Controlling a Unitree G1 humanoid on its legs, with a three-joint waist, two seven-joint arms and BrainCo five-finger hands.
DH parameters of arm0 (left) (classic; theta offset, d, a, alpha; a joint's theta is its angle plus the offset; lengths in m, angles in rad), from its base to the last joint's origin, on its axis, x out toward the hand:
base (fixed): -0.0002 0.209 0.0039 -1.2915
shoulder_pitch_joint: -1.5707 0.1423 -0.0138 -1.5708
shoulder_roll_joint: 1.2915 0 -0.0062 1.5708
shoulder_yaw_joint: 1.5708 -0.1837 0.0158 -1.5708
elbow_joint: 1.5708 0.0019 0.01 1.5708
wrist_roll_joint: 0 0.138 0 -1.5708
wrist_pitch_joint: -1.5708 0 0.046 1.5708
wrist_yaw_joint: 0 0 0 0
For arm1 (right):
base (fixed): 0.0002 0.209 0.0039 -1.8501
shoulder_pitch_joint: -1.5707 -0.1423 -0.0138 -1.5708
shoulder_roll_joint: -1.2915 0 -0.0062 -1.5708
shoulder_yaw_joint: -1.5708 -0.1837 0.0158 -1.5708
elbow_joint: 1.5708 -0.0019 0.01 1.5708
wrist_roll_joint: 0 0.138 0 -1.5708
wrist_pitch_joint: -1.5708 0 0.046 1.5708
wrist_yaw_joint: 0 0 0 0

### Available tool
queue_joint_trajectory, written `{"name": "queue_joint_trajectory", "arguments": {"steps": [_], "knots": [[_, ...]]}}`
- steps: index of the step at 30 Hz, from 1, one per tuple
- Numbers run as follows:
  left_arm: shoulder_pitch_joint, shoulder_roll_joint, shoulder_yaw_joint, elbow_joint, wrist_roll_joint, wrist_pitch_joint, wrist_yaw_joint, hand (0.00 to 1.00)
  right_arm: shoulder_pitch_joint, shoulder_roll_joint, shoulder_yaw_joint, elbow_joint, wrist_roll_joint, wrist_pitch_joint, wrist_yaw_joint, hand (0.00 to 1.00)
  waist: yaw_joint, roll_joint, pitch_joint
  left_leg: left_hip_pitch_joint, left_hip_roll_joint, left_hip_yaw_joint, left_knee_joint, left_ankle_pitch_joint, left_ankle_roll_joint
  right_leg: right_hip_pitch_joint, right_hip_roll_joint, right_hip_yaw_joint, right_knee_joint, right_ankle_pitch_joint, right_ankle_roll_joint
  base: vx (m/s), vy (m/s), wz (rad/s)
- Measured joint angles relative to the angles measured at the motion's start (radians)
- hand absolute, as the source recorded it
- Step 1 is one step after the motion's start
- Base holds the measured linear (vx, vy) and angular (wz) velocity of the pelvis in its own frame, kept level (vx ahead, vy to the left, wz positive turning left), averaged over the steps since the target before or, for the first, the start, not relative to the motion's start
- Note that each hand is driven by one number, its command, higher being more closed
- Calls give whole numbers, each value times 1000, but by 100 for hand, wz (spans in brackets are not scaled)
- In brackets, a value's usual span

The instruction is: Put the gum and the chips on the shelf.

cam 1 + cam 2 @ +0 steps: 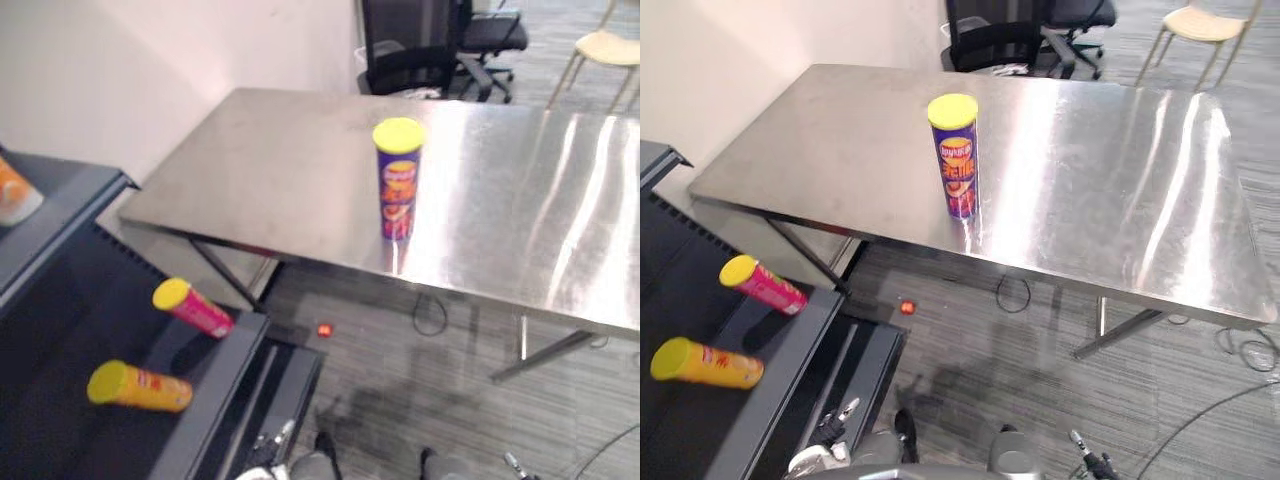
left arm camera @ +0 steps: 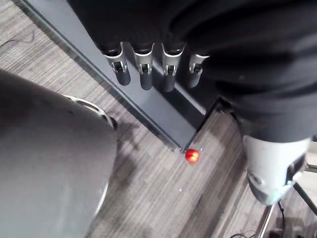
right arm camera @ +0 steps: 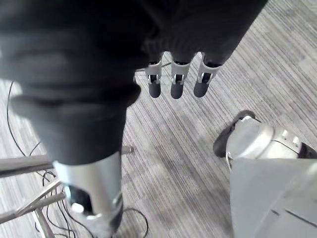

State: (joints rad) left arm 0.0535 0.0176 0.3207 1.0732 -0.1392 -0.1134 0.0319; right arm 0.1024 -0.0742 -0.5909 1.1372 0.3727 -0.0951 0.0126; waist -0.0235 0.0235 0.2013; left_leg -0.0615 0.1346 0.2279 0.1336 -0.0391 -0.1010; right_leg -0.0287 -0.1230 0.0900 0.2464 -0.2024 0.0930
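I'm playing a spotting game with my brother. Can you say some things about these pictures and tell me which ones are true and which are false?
1. The purple can stands upright on the steel table. True.
2. Its lid is red. False: the lid is yellow.
3. A pink can and a yellow can stand upright on the dark shelf. True.
4. The left hand holds the purple can. False: its fingers are straight and hold nothing, and it hangs by the shelf's edge.
5. The right hand hangs empty above the floor. True.
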Motion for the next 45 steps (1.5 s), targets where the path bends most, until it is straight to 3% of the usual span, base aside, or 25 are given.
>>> {"name": "queue_joint_trajectory", "arguments": {"steps": [2, 6, 9, 16, 19, 22, 25, 29, 35, 39, 45], "knots": [[2, 17, 1, 2, 1, 0, -1, 0, 4, 19, -34, 4, 0, 0, 1, 0, 3, -24, -12, 19, -33, 31, -32, -4, 9, 7, -34, 9, -37, 17, 27, 115, 223, -27], [33, 31, 11, 7, 4, -3, -1, 0, 2, 15, -76, 11, 2, 0, 10, 0, 7, -15, -27, 82, -73, 106, -105, -3, 23, 20, -68, 66, -110, 42, 64, 56, 126, -52], [33, 30, 12, 44, 6, -6, -4, 0, 8, 13, -121, 19, 4, 2, 13, 0, 0, 0, -40, 104, -84, 122, -141, 3, 30, 30, -67, 79, -151, 63, 66, 44, 31, -27], [33, 43, 22, 62, 36, -7, -11, 0, 3, 3, -197, 27, 109, 0, 2, 0, 2, -25, -60, 141, -81, 122, -167, 3, 29, 59, -59, 69, -168, 75, 60, 20, -13, -4], [36, 50, 20, 60, 36, -7, -12, 0, -20, -16, -296, 23, 121, -1, -20, 0, 5, -29, -62, 152, -74, 124, -171, 3, 29, 65, -50, 54, -183, 106, 54, -27, -21, -15], [50, 65, 18, 57, 36, -7, -14, 0, -42, -63, -380, -14, 165, -5, -60, 0, 6, -49, -77, 151, -83, 143, -189, 4, 30, 52, -60, 54, -205, 112, 57, -70, -12, -23], [69, 67, 18, 51, 36, -7, -12, 0, -58, -122, -396, -145, 195, -21, -105, 0, 1, -50, -88, 149, -98, 148, -223, 15, 30, 33, -69, 50, -224, 115, 63, -65, -16, -16], [77, 62, 28, 49, 36, -7, -8, 0, -86, -205, -470, -424, 197, -87, -189, 0, 1, -43, -105, 143, -105, 143, -229, 23, 38, 29, -76, 41, -227, 116, 64, -7, -25, 4], [86, 48, 40, 29, 45, -7, -6, 0, -154, -208, -403, -767, 114, -132, -291, 0, 11, -44, -116, 138, -94, 136, -229, 24, 38, 31, -67, 21, -227, 119, 69, 13, -58, 4], [100, 37, 39, 1, 74, -3, -8, 0, -162, -200, -299, -951, -9, -135, -291, 0, 15, -40, -128, 132, -81, 130, -229, 23, 37, 27, -52, -4, -227, 141, 68, 0, -54, 2], [108, 38, 39, -21, 84, 1, -8, 0, -178, -183, -217, -1117, -90, -137, -254, 0, 15, -45, -139, 112, -76, 115, -229, 30, 41, 14, -51, -18, -227, 166, 71, -27, -34, 5]]}}
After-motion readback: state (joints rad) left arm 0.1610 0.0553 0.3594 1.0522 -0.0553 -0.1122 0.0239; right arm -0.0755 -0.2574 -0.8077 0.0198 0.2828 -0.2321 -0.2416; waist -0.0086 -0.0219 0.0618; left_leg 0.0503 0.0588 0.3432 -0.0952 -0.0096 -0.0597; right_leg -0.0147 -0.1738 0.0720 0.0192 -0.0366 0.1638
